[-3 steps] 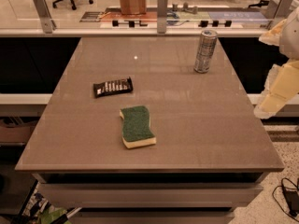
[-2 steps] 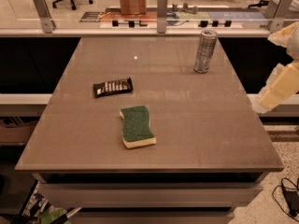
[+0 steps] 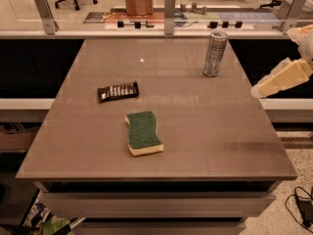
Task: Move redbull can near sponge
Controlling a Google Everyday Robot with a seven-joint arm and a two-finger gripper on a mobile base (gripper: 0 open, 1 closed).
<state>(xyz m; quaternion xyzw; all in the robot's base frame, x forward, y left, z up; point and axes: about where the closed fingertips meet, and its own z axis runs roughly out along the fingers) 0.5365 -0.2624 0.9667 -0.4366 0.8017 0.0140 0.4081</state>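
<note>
The redbull can (image 3: 214,53) is a slim silver-grey can standing upright near the table's far right corner. The sponge (image 3: 143,132) lies flat in the near middle of the table, dark green top up over pale yellow foam. My gripper (image 3: 275,81) is the cream-coloured part at the right edge of the view. It hangs beyond the table's right side, to the right of the can and a little nearer to me. It touches nothing and holds nothing that I can see.
A flat black snack-bar wrapper (image 3: 118,90) lies left of centre, beyond the sponge. The brown table (image 3: 205,131) has a low glass rail with metal posts (image 3: 169,6) along its far edge. A cable (image 3: 303,204) lies on the floor at bottom right.
The cream arm part at the right edge has moved toward the can and tilted. The can, sponge and wrapper have not moved.
</note>
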